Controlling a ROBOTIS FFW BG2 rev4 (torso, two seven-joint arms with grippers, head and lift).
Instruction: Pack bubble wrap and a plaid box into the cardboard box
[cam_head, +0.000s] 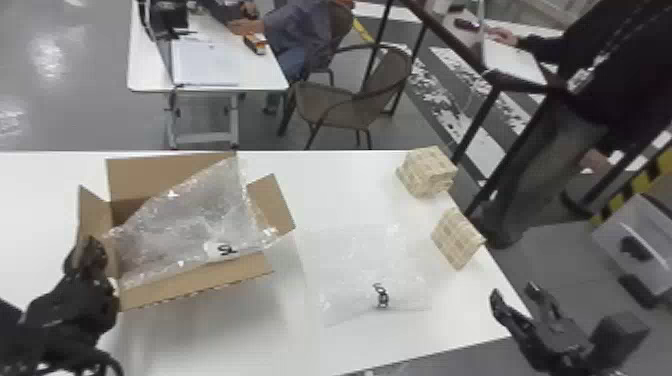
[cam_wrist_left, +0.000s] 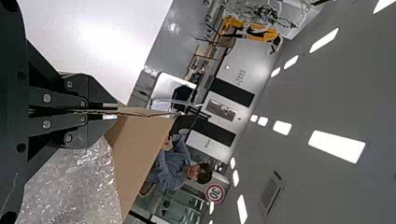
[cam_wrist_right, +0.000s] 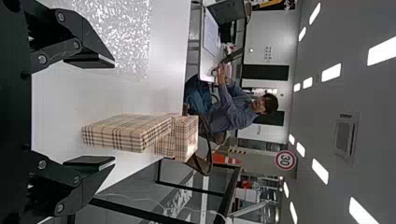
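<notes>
The cardboard box (cam_head: 197, 287) stands with its flaps spread, a sheet of bubble wrap (cam_head: 185, 230) lying slanted over its opening. My left gripper (cam_head: 91, 250) is at the box's left side; in the left wrist view that gripper (cam_wrist_left: 116, 112) pinches the edge of a cardboard flap (cam_wrist_left: 140, 154). More bubble wrap (cam_head: 360, 265) lies flat right of the box. Near the table's right edge is a plaid box (cam_head: 457, 239). My right gripper (cam_head: 514, 292) is open beyond the front right edge; in the right wrist view the gripper (cam_wrist_right: 112, 113) faces the plaid box (cam_wrist_right: 126, 133), not touching it.
Further plaid packaging (cam_head: 427, 172) sits at the white table's (cam_head: 340, 180) back right corner, behind the nearer plaid box. Past the table stand a chair (cam_head: 350, 100), a second desk (cam_head: 210, 65) and dark railing posts. A grey bin (cam_head: 640, 240) is off to the right.
</notes>
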